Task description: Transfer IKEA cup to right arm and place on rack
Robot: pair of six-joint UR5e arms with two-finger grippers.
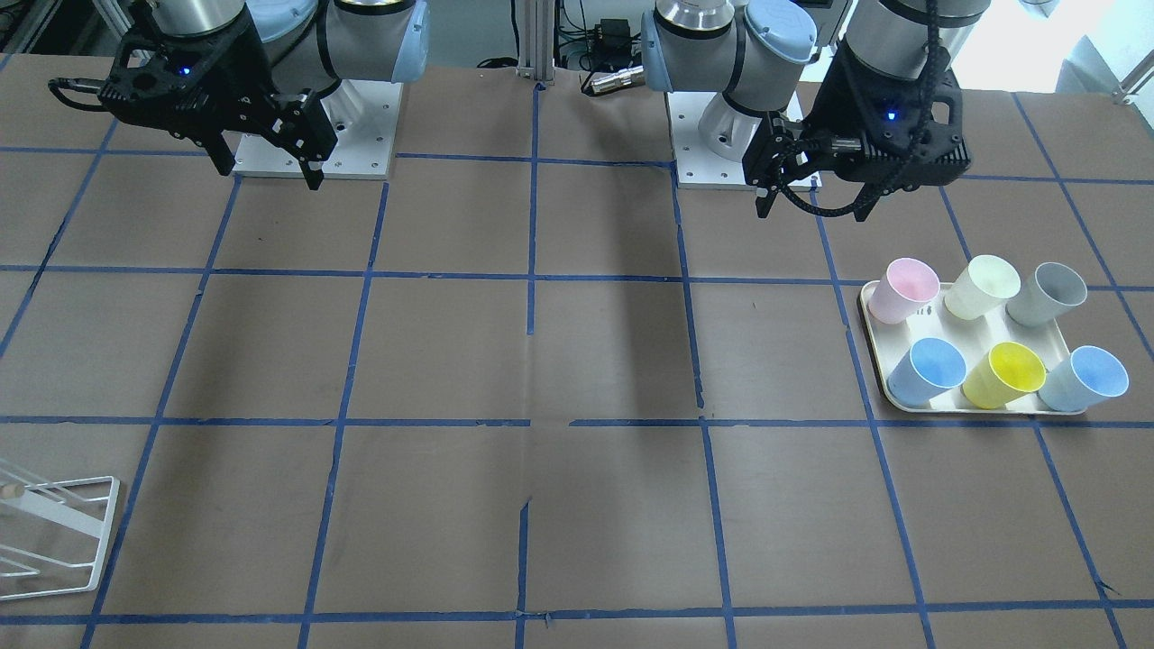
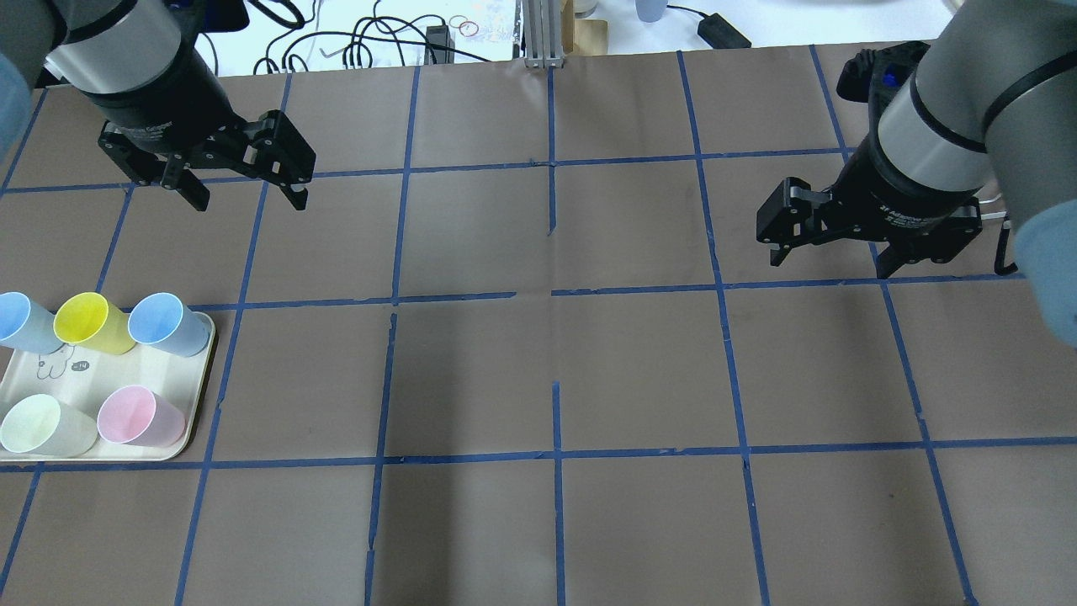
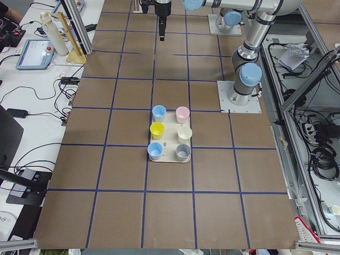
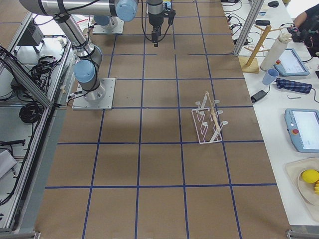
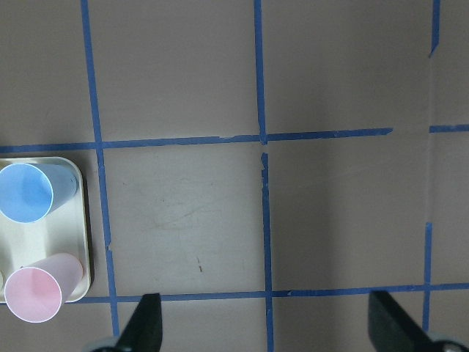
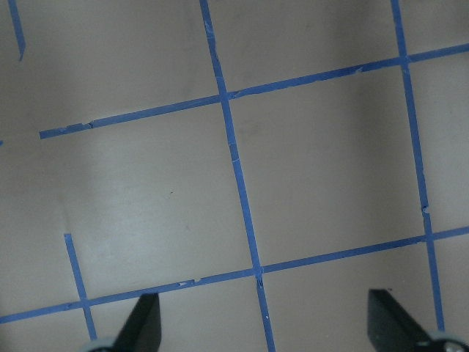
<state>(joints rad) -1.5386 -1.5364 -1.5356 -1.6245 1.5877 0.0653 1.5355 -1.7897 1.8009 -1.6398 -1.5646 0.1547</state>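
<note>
The IKEA cup (image 1: 983, 287), very pale cream-yellow, stands upright in the tray's (image 1: 870, 333) row nearer the robot, between a pink cup and a grey cup. It also shows in the overhead view (image 2: 42, 425) and the exterior left view (image 3: 185, 133). My left gripper (image 1: 811, 214) (image 2: 251, 206) hangs open and empty above the table, apart from the tray. My right gripper (image 1: 268, 178) (image 2: 829, 268) is open and empty on the other side. The white wire rack (image 1: 54, 532) (image 4: 209, 119) stands at the table's edge on my right side, far from both grippers.
The tray also holds a pink cup (image 1: 904, 288), a grey cup (image 1: 1046, 293), two blue cups (image 1: 929, 370) and a bright yellow cup (image 1: 1005, 371). The left wrist view shows only the tray corner (image 5: 82, 220) with a blue and the pink cup. Blue tape lines grid the brown table.
</note>
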